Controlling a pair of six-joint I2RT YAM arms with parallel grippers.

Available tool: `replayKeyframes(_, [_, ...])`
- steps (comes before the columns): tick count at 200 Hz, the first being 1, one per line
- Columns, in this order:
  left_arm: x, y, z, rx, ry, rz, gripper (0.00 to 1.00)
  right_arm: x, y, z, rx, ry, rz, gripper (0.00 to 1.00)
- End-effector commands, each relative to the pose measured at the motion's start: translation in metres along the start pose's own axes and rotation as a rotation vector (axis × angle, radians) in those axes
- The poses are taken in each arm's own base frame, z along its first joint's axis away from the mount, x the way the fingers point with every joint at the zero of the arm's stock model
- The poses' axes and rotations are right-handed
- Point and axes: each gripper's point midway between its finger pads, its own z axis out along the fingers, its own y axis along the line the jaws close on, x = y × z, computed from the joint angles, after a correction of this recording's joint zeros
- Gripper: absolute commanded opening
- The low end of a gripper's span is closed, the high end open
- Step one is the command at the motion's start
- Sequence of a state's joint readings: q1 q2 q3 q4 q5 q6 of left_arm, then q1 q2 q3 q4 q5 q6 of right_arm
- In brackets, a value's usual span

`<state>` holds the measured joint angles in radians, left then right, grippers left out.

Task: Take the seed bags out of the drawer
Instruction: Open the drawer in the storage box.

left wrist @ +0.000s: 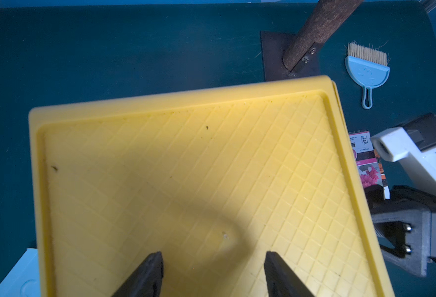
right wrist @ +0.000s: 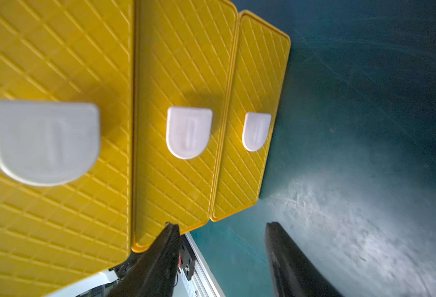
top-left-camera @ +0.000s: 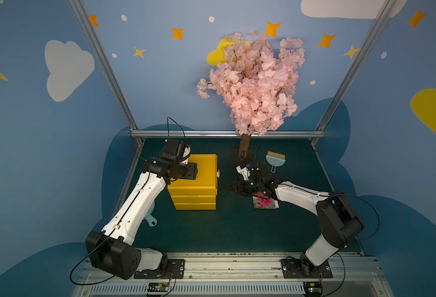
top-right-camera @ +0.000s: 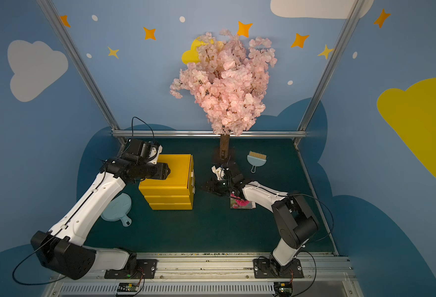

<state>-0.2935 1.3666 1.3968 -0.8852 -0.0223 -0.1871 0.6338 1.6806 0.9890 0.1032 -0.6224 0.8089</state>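
The left hand [left wrist: 211,257] is hovering over the top of the yellow three-drawer cube [top-left-camera: 206,180]. Its fingers are standing well apart and are holding nothing. The right hand [right wrist: 222,226] is facing the drawer fronts, also open and empty. The drawer [right wrist: 44,51], the uppermost one, is looking pushed in, with its white handle tab [top-left-camera: 218,172] pointing toward the right hand. A seed bag [top-left-camera: 261,203] with pink flowers is lying flat on the table [top-left-camera: 237,231], outside the cube and partly under the right arm. A light-blue brush [top-left-camera: 275,158] is lying near the tree trunk [top-left-camera: 245,146].
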Motion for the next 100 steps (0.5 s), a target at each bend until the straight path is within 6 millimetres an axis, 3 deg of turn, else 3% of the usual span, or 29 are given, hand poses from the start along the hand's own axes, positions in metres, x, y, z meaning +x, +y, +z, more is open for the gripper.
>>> replayKeyframes(1, [0.035,0.006,0.003,-0.025,0.137,-0.022,0.67,-0.015,0.039,0.004,-0.148,-0.054,-0.064,0.59])
replayKeyframes(46, [0.028,0.005,-0.006,-0.021,0.115,-0.023,0.68,-0.013,0.052,0.007,-0.171,-0.046,-0.089,0.6])
replayKeyframes(100, [0.025,0.003,-0.017,-0.012,0.095,-0.029,0.68,-0.005,0.055,0.031,-0.184,0.019,-0.088,0.6])
